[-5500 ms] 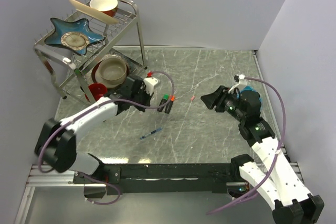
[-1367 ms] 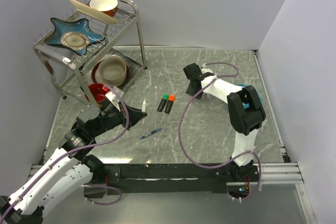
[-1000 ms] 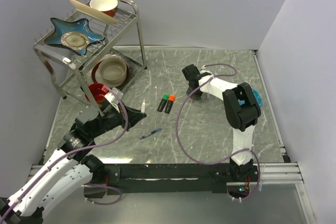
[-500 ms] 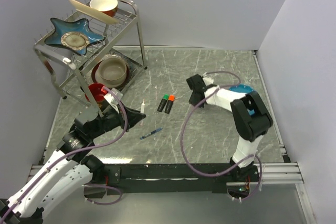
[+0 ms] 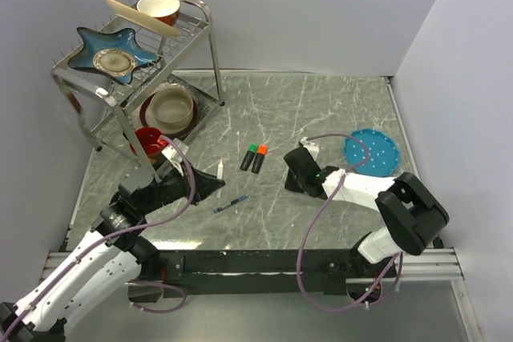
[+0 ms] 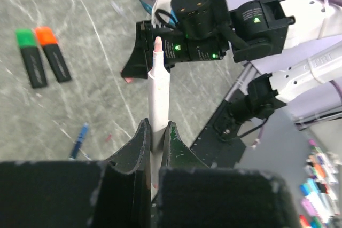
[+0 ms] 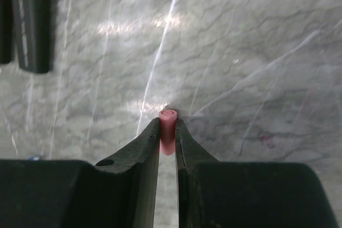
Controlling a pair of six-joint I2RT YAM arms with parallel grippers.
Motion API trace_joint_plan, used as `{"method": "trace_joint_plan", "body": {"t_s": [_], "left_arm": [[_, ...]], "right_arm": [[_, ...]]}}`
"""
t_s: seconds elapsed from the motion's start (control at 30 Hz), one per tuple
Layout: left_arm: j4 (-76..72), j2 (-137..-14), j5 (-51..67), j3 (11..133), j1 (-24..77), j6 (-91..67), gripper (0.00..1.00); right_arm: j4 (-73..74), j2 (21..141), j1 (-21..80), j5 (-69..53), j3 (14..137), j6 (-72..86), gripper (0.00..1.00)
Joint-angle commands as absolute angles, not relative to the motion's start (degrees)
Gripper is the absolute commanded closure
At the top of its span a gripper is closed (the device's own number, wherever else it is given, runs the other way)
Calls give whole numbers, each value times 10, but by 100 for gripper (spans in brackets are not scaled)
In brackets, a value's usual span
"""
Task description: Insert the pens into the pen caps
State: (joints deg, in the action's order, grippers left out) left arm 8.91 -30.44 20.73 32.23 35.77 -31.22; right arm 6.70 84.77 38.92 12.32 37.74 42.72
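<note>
My left gripper [image 6: 156,132] is shut on the thin white-pink pen [image 6: 158,92], which sticks up with its pink tip on top; the pen [image 5: 220,168] also shows in the top view, above the left gripper [image 5: 215,186]. My right gripper [image 7: 167,129] is shut on the pale pink cap [image 7: 168,125], held low over the table at mid-table [image 5: 293,175]. Two black highlighters, one green-ended [image 5: 248,157] and one orange-ended [image 5: 258,158], lie side by side between the grippers. The dark-blue ballpoint [image 5: 231,203] lies nearer the front.
A metal dish rack [image 5: 210,34] with bowls and a blue star dish stands at the back left. A blue round plate [image 5: 370,151] lies to the right. The right arm's cable [image 5: 317,222] loops over the table near the front rail.
The right arm came down to the pink cap, its jaws closing on it, uncovering the blue plate. The left arm with the pen rose and shifted.
</note>
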Motion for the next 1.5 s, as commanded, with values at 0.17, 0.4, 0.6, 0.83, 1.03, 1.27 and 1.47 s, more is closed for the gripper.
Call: {"method": "trace_joint_plan", "body": {"t_s": [0.17,0.4,0.6,0.83,1.03,1.27,1.47], "left_arm": [[-58,-336,218,248,387,-407,99],[-137,-401,198,214,431,-436,99],[-183,-437,187,193,445,-459,99],[-294,-488,203,153,451,-502,99],[-350,-533,185,157,475,-496,99],[-375,-585,186,180,497,-489,99],[-381,-608,191,199,506,-486,99]], "right_arm": [[66,787,410,98,327,416,94],[48,730,410,94,328,413,96],[37,719,410,89,336,425,98],[4,634,410,75,330,462,100],[-25,572,410,40,335,473,100],[-50,536,411,2,343,490,100],[-73,519,418,-18,343,503,100]]}}
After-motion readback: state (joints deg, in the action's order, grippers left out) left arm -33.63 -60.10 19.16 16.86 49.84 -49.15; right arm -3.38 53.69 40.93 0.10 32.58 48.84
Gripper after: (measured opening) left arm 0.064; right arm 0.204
